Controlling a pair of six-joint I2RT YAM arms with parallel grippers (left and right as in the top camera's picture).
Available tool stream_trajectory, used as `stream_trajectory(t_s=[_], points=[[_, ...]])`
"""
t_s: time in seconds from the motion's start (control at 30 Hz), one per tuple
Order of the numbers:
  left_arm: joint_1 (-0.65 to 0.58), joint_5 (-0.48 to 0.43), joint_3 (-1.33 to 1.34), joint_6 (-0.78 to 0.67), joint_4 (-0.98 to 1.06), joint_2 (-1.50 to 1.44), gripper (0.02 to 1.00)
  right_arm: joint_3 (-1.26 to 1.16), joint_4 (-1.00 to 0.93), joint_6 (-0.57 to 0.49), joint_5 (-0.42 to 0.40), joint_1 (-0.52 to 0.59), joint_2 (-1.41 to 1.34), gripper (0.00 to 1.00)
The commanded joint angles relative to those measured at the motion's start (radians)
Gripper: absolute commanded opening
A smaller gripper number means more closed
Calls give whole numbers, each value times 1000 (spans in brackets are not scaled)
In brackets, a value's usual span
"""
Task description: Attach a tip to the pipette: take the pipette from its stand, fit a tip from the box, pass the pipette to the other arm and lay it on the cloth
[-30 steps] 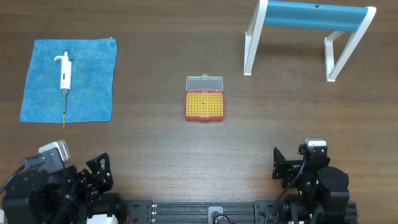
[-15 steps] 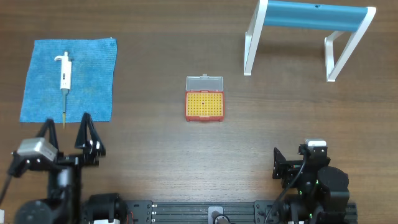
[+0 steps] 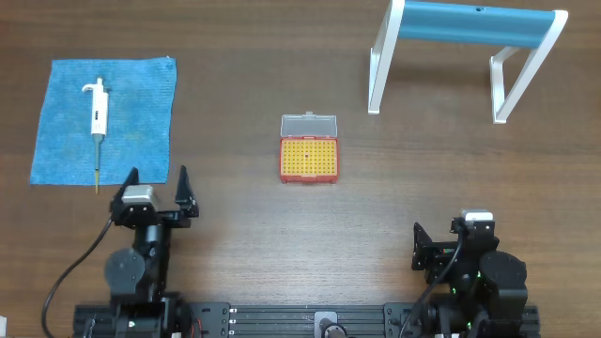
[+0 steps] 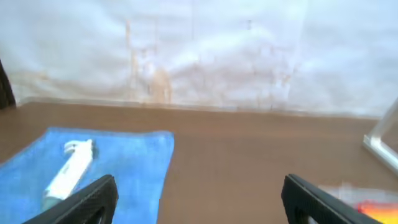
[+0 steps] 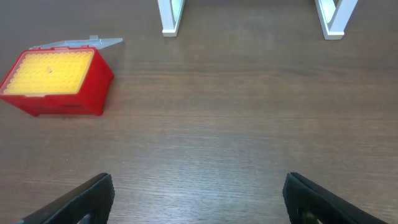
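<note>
Pipette [image 3: 98, 113]: tip fitted, lying on cloth [image 3: 141, 94] at ten o'clock, so delivery looks done.
Left gripper [image 3: 157, 178]: wide, empty, beside cloth's corner.
Right gripper [image 5: 199, 190]: wide, empty, five o'clock.

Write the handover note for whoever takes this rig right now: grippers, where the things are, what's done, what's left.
Left gripper: open, empty, just off the cloth's near right corner.
Right gripper: open, empty, close to its base.
Pipette: lying on the cloth, yellow tip fitted, with the tip's end poking past the cloth's near edge.
Tip box: mid-table, lid open.
Stand: far right, nothing on it.
Done: pipette off the stand, tipped and laid on the cloth.
Left: nothing of the task, by the look of it; probably just park the left arm.
</note>
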State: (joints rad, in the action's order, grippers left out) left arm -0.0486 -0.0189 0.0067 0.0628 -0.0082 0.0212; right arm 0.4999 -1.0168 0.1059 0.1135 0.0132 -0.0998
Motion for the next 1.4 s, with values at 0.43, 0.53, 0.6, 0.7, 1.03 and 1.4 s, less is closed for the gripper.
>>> stream_trajectory(t_s=[0.43, 0.53, 0.6, 0.7, 1.03, 1.4], points=[[3, 10, -1, -19, -72, -18, 851, 0, 3, -14, -9, 2, 5, 884], [3, 9, -1, -19, -72, -18, 851, 0, 3, -14, -9, 2, 5, 884], [3, 10, -1, -19, -72, -18, 851, 0, 3, -21, -14, 2, 5, 884], [3, 10, -1, -19, -72, -18, 853, -45, 239, -30, -108, 2, 5, 886], [3, 10, -1, -19, -72, -18, 851, -495, 1120, -40, -113, 1, 5, 884], [3, 10, -1, -19, -72, -18, 851, -495, 943, -40, -114, 1, -6, 884]])
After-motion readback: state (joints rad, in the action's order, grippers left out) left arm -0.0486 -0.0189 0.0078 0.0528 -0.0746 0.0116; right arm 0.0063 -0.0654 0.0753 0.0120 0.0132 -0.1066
